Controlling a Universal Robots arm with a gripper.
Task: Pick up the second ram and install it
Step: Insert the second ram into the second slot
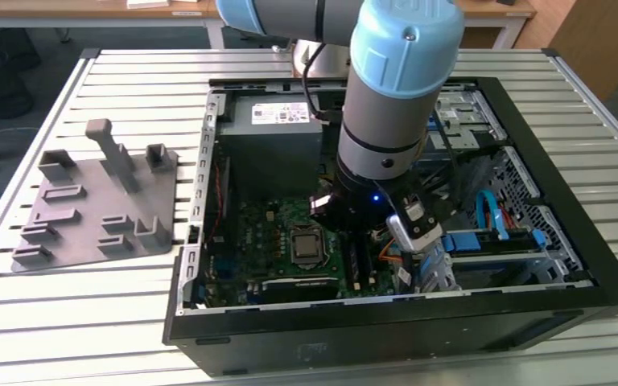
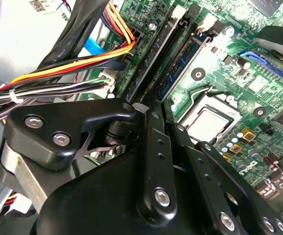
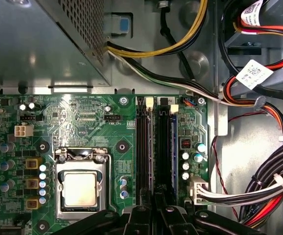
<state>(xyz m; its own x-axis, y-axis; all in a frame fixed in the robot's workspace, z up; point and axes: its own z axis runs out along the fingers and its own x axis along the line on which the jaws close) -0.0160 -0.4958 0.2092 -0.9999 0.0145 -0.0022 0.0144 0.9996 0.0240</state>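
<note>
One second ram (image 3: 173,147) seemingly slotted, two black slots (image 3: 142,147)

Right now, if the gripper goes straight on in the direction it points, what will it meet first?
Most likely the long black memory slots of the green motherboard, which lie right ahead of the gripper. How much gap remains I cannot judge.
</note>
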